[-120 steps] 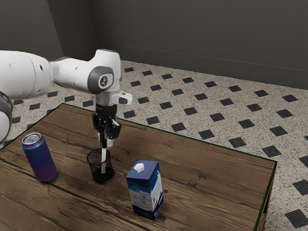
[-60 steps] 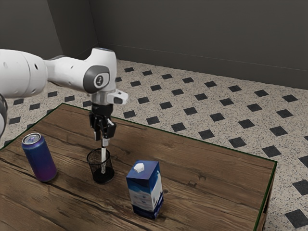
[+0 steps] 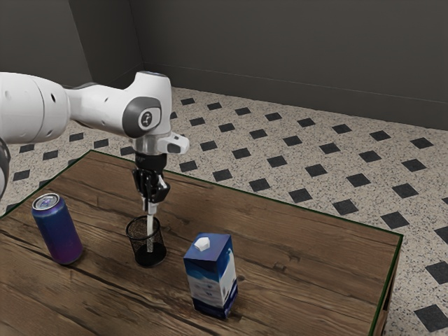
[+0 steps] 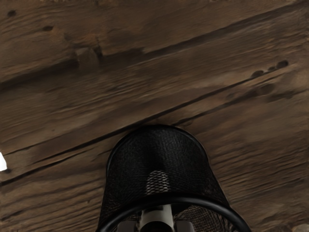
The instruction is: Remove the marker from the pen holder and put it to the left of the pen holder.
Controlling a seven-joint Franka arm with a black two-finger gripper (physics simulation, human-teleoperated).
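Observation:
My gripper (image 3: 150, 204) points down just above the pen holder (image 3: 135, 243), its fingers close together on the upper end of the white marker (image 3: 150, 228). The marker stands nearly upright, its lower part inside the black mesh holder. In the wrist view the marker (image 4: 157, 215) rises through the rim of the pen holder (image 4: 157, 150), and the gripper (image 4: 155, 226) has a fingertip against each side of it. The marker's top is hidden between the fingers.
A blue and purple can (image 3: 58, 232) stands on the wooden table (image 3: 301, 241) toward the exterior view's left. A blue and white carton (image 3: 212, 276) is close to the holder on the exterior view's right side.
My hand first shifted toward the exterior view's left, then slightly back. The fingers have come together on the marker, which remains in the holder.

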